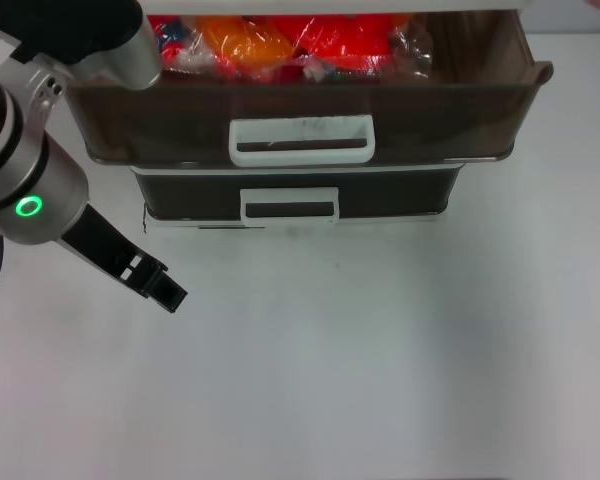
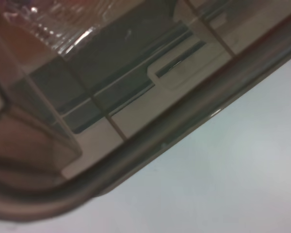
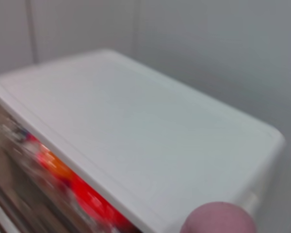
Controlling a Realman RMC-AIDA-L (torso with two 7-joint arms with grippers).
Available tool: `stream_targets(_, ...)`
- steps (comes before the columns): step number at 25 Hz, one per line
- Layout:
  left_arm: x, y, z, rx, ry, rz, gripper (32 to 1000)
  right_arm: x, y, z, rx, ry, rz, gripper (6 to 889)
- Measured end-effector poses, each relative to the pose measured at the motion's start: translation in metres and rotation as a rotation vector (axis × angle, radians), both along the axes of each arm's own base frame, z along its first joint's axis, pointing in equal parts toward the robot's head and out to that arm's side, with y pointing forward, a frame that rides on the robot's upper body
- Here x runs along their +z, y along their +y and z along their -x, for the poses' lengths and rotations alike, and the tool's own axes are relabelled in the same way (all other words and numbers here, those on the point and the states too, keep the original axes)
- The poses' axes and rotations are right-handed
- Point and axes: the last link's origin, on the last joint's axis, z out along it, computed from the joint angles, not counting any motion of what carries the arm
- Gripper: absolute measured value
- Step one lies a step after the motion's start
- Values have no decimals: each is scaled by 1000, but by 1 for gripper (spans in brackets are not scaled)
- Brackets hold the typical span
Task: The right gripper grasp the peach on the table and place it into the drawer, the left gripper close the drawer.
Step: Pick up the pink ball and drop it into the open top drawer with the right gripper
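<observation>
The peach [image 3: 218, 219] shows in the right wrist view, as a pale pink round shape close under the camera, and at the head view's top right corner. It hangs in the air above the cabinet's white top [image 3: 136, 126], carried by my right gripper, which itself is out of view. The drawer [image 1: 460, 110], wide and brown with a long white handle [image 1: 301, 140], stands pulled open. My left gripper [image 1: 170, 293] hovers shut and empty over the table [image 1: 380, 350], in front of the drawer's left end.
Orange and red wrapped items [image 1: 280, 45] fill the back of the open drawer. Below it sits a narrower dark drawer [image 1: 180, 195], shut, with a short white handle [image 1: 289, 206]. The left wrist view looks along the brown drawer rim [image 2: 184, 111].
</observation>
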Motion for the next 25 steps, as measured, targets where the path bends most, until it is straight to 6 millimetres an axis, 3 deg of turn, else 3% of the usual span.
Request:
stream_targets(11, -1, 0, -2, -5, -2, 0, 799, -36, 20, 45, 190, 191, 220, 80)
stream_targets(19, -1, 2, -2, -11, -7, -7, 799, -80, 37, 58, 198, 204, 386, 76)
stream_targets(25, -1, 2, -3, -12, -8, -7, 798, -91, 38, 62, 210, 189, 417, 82)
